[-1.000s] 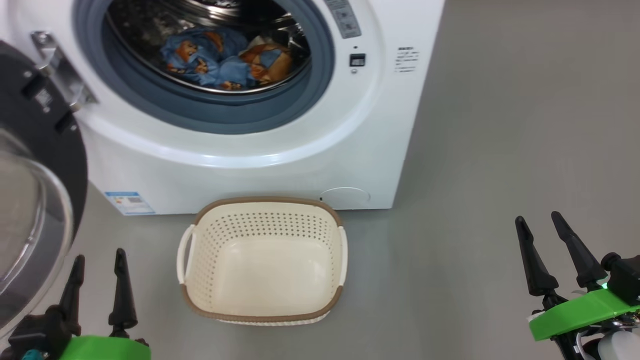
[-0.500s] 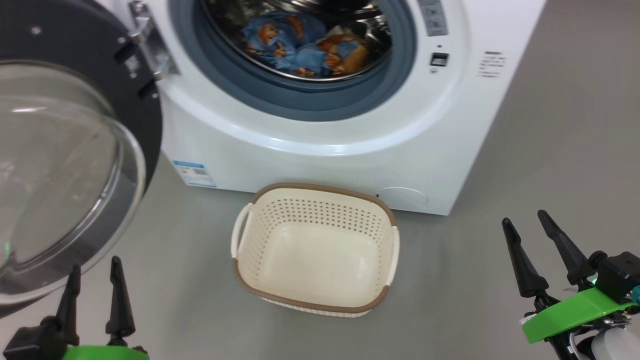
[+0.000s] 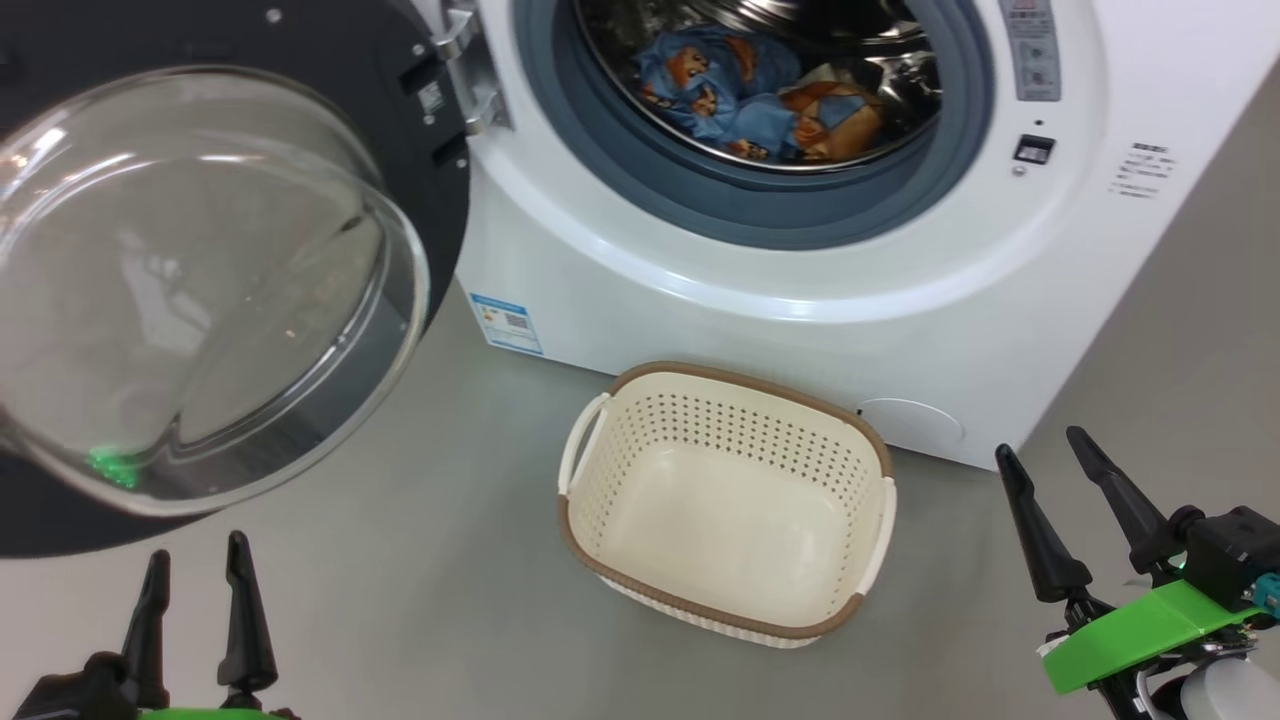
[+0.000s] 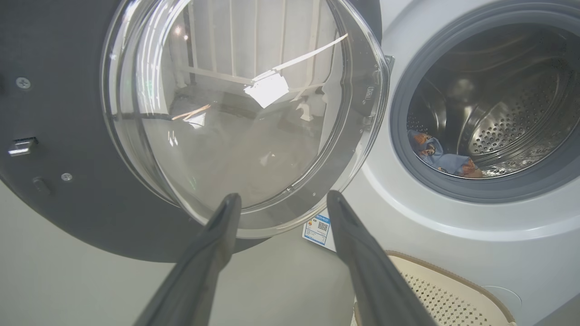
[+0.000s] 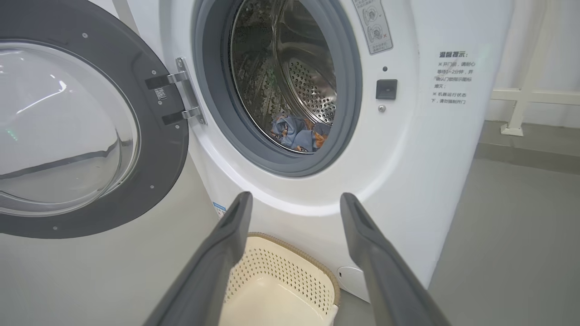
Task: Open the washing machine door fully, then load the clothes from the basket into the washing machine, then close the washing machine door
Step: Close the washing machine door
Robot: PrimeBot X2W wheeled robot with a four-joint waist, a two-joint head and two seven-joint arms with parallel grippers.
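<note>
The washing machine door point(image 3: 200, 280) stands swung wide open, hinged at the left side of the washing machine point(image 3: 800, 340), with its black rim and bulging glass bowl turned toward the robot. The clothes point(image 3: 760, 100) lie inside the washing machine as a blue bear-print heap with an orange and cream piece, at the bottom of the steel drum point(image 3: 900, 60) behind the grey-blue rubber ring point(image 3: 700, 200). The basket point(image 3: 740, 376) sits empty on the grey floor point(image 3: 450, 560) just in front of the washing machine, below its opening. A small blue label point(image 3: 507, 322) is stuck low on the washing machine's front, on the door side. The left gripper point(image 3: 198, 550) hovers out in front of the washing machine, below the open door, its fingers spread wide and empty. The right gripper point(image 3: 1040, 443) hangs near the washing machine's right front corner, its fingers also wide apart and holding nothing.
</note>
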